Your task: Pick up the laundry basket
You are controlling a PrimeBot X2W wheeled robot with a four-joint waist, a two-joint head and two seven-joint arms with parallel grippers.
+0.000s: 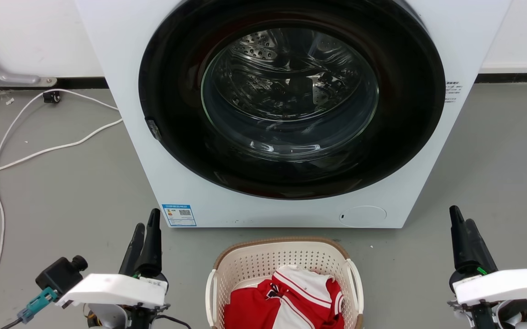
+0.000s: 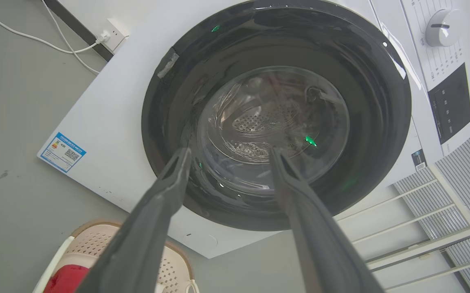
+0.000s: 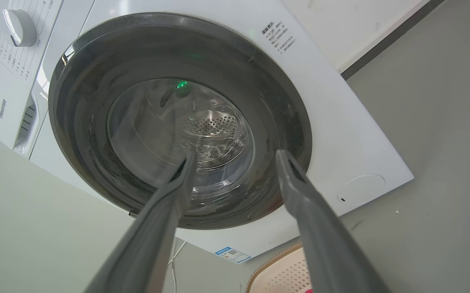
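While the laundry basket (image 1: 263,265) sits on the floor (image 1: 62,183) just in front of the washer (image 1: 122,45), its near end cut off from view, my left gripper (image 1: 147,218) and right gripper (image 1: 462,215) hang open and empty on either side, apart from it, so seemingly the whole pickup is left to do.

The laundry basket (image 1: 263,262) stands upright on the grey floor (image 1: 62,192), just in front of the white washing machine (image 1: 122,68) and apart from it. It is oval, of cream-white plastic with many small holes, with a brown woven-look rim (image 1: 281,239) and a white handle (image 1: 209,292) on each side. A red and white garment (image 1: 291,297) lies crumpled inside.
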